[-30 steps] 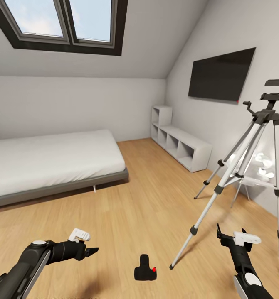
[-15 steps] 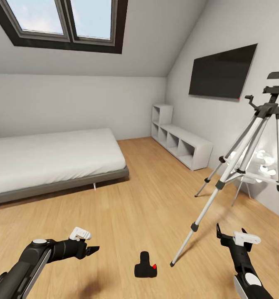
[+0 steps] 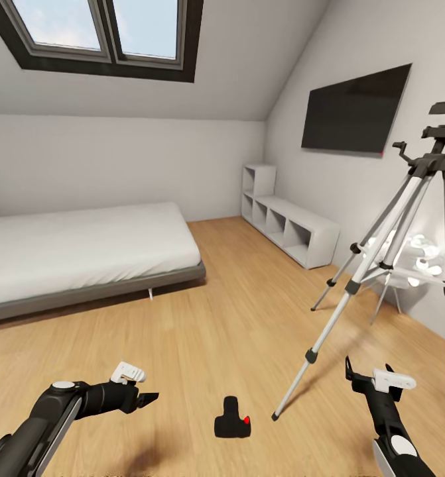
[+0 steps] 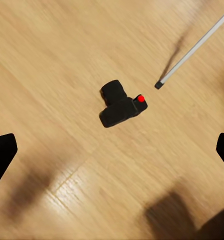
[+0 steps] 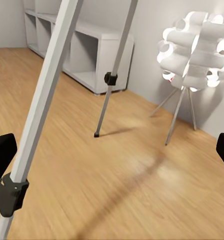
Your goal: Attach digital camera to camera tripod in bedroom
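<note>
So the bedroom had a light wood floor (image 3: 202,318), one grey-framed bed (image 3: 83,255) and one wall TV (image 3: 353,112). One digital camera (image 3: 232,419) sat on the floor between the arms, just beside a foot of the one camera tripod (image 3: 381,258). Left gripper (image 3: 142,399) and right gripper (image 3: 358,371) both had jaws spread, holding nothing.

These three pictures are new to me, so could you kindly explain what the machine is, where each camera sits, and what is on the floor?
It is a simulated two-armed robot. The head view looks down over its left gripper and right gripper, both open and empty. The other two pictures come from cameras at the wrists. On the wood floor lies the digital camera, black with a red button, close to one foot of the camera tripod. The right wrist view shows a white lamp beyond the tripod's legs.
</note>
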